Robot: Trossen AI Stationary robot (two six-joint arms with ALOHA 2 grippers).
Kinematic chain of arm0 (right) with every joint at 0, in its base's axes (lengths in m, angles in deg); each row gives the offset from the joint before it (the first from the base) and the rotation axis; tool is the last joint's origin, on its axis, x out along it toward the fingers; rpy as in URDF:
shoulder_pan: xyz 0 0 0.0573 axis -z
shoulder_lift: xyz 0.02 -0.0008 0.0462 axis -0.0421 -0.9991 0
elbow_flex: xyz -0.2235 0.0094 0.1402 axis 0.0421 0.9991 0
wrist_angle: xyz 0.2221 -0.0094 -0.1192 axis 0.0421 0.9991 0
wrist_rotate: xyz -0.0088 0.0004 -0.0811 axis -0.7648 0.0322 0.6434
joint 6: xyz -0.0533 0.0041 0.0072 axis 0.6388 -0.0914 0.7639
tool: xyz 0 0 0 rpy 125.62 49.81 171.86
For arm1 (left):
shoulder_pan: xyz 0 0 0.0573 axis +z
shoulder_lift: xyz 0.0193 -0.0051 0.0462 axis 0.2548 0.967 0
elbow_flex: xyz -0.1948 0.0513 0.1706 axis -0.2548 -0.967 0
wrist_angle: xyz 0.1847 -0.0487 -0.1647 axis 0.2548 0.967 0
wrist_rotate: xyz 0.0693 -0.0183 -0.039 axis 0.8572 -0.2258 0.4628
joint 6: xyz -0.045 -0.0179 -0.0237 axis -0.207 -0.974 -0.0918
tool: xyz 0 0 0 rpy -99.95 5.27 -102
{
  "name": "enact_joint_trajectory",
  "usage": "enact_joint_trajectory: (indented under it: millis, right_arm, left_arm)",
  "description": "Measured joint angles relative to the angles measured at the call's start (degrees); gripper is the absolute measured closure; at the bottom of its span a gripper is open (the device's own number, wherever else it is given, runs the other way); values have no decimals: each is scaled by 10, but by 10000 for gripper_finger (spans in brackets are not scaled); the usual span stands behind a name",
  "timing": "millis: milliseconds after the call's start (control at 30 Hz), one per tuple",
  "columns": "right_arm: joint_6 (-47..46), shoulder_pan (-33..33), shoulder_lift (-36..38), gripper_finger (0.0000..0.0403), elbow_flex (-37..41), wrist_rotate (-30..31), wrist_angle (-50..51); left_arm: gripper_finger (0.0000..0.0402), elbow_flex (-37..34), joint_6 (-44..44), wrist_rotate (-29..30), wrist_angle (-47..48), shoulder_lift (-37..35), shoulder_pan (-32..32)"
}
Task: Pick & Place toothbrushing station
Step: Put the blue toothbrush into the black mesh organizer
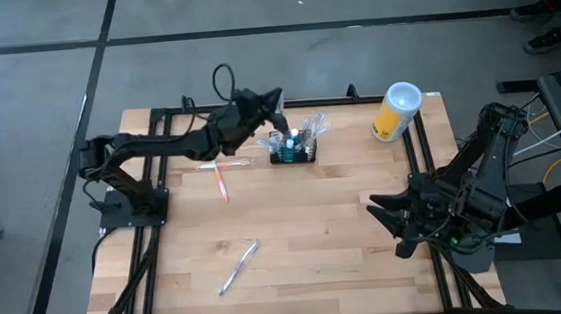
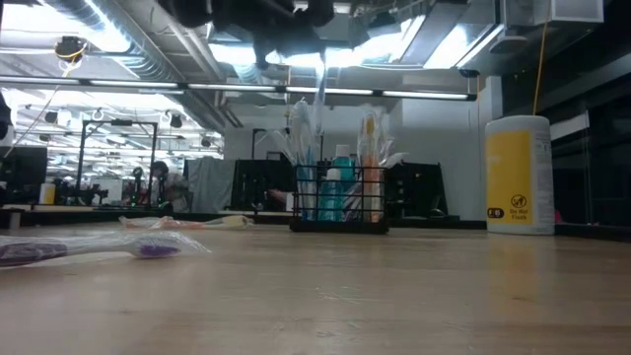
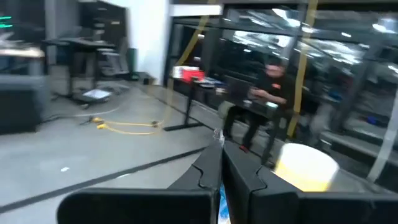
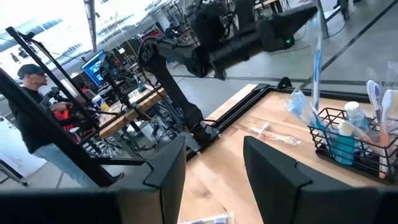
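- We see the toothbrushing station (image 1: 293,154), a small black wire basket, standing upright near the far edge of the wooden table (image 1: 307,235), about in the middle.
- In the low view the basket (image 2: 340,202) holds a blue bottle and some wrapped toothbrushes that stick up out of it.
- The left gripper (image 1: 279,117) hangs right above the basket. Its fingers (image 3: 208,177) are pressed together on a wrapped toothbrush (image 4: 317,59) with a blue handle.
- That toothbrush stands almost straight up, with its low end down at the basket. We think it is just inside, but the view is too poor for us to be sure.
- The right gripper (image 1: 391,223) waits over the right side of the table, well apart from the basket. Its fingers (image 4: 165,168) are spread and hold nothing.
- A yellow canister (image 1: 396,114) with a white lid stands near the far right corner of the table.
- A wrapped toothbrush with an orange handle (image 1: 221,177) lies flat to the left of the basket.
- Another wrapped toothbrush with a purple handle (image 1: 239,267) lies on the near part of the table.
- Past the table, a person (image 3: 268,93) sits at a desk.
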Motion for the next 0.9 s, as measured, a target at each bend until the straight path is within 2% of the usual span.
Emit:
enact_joint_trajectory:
  millis: [200,300,667,900]
  right_arm:
    - [-4,-5,0,239,0,-2,0]
    - [-4,-5,0,239,0,-6,0]
    - [-2,-5,0,239,0,-18,-2]
    - [0,-5,0,239,0,-20,-9]
  left_arm:
    - [400,-74,-16,52,-96,0,-9]
    - [400,-91,-18,68,-100,0,-14]
    - [400,-99,-36,90,-74,32,-45]
    - [400,-99,-31,105,-168,37,-54]
